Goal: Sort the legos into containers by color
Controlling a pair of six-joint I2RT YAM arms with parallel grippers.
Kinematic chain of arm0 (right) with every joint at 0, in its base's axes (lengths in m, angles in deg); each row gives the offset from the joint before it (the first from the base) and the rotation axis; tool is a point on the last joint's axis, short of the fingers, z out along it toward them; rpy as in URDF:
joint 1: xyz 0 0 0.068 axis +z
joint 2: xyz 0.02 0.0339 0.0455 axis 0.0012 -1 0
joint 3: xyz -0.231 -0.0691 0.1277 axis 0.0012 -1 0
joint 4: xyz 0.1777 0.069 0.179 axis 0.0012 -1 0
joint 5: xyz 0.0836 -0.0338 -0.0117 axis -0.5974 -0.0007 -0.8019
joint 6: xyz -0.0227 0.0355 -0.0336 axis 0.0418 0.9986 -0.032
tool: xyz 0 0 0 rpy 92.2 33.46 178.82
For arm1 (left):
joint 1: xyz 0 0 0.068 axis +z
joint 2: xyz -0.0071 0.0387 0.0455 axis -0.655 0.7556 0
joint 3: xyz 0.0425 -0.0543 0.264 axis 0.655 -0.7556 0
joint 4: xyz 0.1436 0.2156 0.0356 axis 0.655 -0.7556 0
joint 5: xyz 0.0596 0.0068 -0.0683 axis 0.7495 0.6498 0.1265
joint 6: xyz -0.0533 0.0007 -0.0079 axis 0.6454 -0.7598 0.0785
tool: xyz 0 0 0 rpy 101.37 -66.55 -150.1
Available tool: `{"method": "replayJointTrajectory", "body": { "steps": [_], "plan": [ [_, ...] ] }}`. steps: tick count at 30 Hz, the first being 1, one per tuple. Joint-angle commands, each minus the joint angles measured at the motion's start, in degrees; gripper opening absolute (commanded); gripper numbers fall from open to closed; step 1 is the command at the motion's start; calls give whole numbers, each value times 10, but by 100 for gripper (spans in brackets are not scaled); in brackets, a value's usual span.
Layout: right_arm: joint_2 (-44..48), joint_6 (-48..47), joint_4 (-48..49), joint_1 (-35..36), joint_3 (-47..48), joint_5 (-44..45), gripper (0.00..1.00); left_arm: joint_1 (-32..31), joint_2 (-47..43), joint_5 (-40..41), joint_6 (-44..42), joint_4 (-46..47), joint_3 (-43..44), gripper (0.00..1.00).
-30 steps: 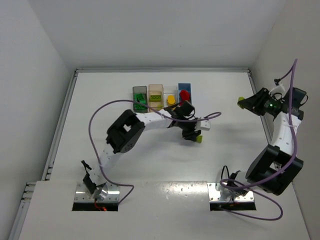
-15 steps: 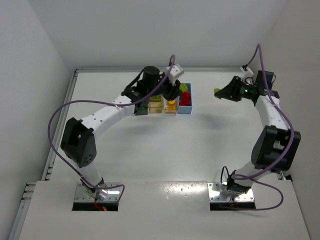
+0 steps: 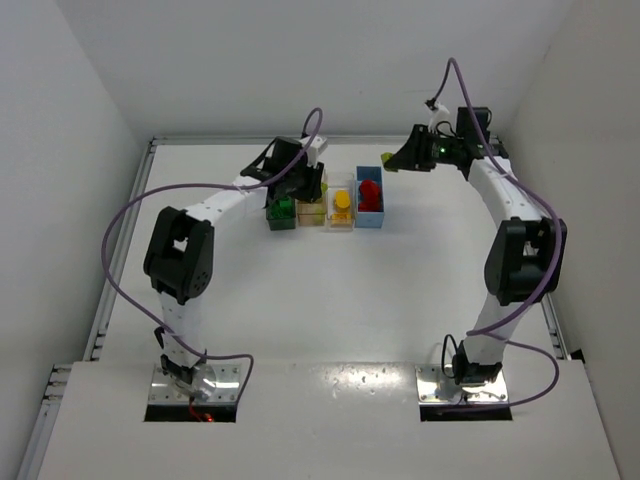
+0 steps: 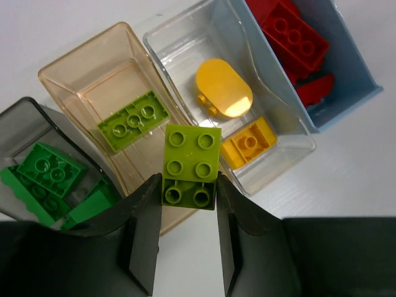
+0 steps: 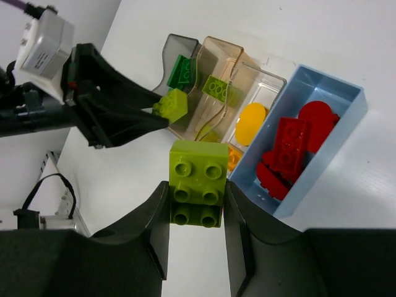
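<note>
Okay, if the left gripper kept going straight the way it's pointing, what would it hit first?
Probably the tan bin, near the wall beside the clear bin. The left gripper, shut on a lime brick, points down at that edge; depth is unclear, so the brick may land inside.

the top external camera sits high above and behind the arm bases, looking down and forward over the whole counter (image 3: 400, 290); the blue bin (image 3: 369, 196) shows small, far from the lens; the left wrist camera looks steeply down from close above, just left of the blue bin, the left gripper (image 4: 189, 185) and the lime lego (image 4: 190, 164) it clamps at bottom middle; the right wrist camera looks down from higher, right of the blue bin, the right gripper (image 5: 195, 192) clamping a second lime lego (image 5: 198, 182) low in frame; all three views share the blue bin and its three neighbour bins (image 3: 341, 225); the right wrist view also catches the left gripper
</note>
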Motion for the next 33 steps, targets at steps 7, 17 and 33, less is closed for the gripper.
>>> {"method": "replayJointTrajectory", "body": {
  "steps": [7,17,33],
  "plan": [
    [-11,-41,-6,55,35,24,0,33,40,21,38,-1,52,53],
    [-90,-87,-27,140,133,60,0,59,-23,33,74,4,72,69],
    [-247,-141,-76,232,237,143,12,154,-181,23,22,-39,-50,100]
  ]
}}
